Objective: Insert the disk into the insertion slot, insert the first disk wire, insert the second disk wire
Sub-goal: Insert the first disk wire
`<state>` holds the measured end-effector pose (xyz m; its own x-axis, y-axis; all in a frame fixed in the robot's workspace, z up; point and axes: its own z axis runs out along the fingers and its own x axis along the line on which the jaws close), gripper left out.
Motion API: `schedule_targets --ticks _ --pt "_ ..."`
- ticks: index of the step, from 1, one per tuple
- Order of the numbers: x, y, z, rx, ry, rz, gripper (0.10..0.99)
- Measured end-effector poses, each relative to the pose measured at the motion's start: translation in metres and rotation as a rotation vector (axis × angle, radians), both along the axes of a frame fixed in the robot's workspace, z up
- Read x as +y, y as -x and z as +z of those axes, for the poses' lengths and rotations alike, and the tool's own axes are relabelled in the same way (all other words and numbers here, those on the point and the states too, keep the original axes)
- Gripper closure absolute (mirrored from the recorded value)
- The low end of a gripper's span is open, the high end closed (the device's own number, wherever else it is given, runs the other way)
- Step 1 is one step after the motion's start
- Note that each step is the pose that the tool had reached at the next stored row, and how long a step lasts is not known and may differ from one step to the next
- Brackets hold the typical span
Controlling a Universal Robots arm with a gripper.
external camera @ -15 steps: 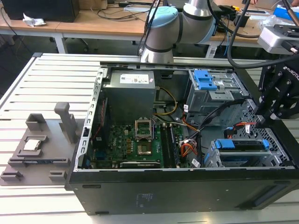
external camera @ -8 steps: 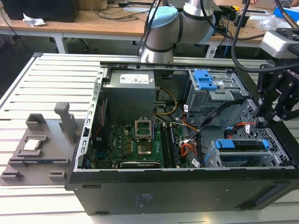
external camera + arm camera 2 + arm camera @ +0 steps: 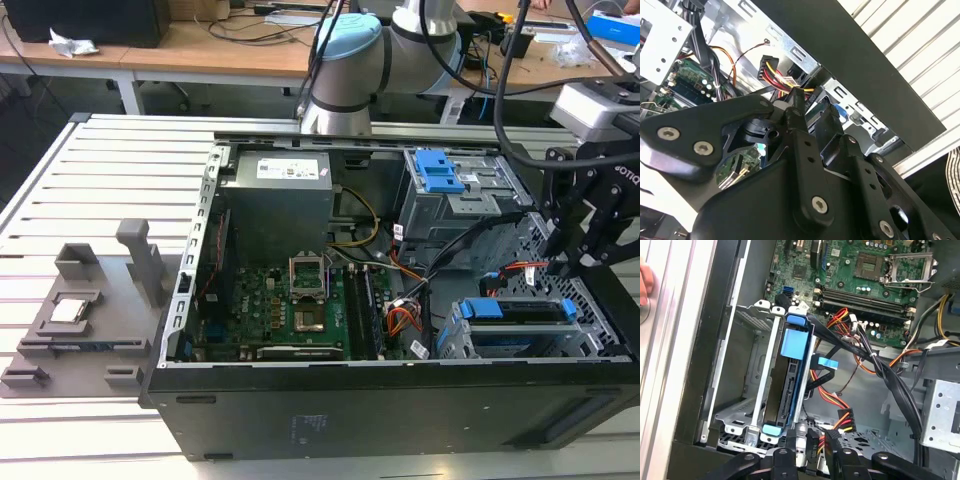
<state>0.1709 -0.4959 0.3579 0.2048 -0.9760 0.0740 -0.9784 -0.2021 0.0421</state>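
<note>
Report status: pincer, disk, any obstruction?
Black pincer close beside the silver perforated drive cage. Silver hard drive in blue plastic carrier sits in that cage. Loose red-yellow-black wire bundle with black plug hangs near the pincer.

Slatted table, wooden desks behind

The disk is looking dark along its edge, and its carrier is glowing bright blue. The insertion slot is showing bare silver with a dotted perforation pattern. The motherboard is rocking the usual green, and the wires are running red, yellow, orange and black. The gripper is looking matte black, same as the case. In the exterior view the taller cage is sporting grey with a blue latch, the table is showing pale grey stripes, and the arm is wearing a light blue cap over silver.
</note>
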Motion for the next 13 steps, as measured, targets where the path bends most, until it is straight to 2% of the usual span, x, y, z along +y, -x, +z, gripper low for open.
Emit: schedule_targets --ticks 2,10,11,13 --pt "0.0000 0.0000 -0.0015 0.0000 0.006 0.001 0.725" --pt "0.0000 0.0000 -0.0027 0.0000 0.007 0.003 0.725" --pt "0.0000 0.0000 -0.0026 0.0000 0.007 0.003 0.737" --pt "0.0000 0.0000 -0.0026 0.0001 0.007 0.003 0.871"
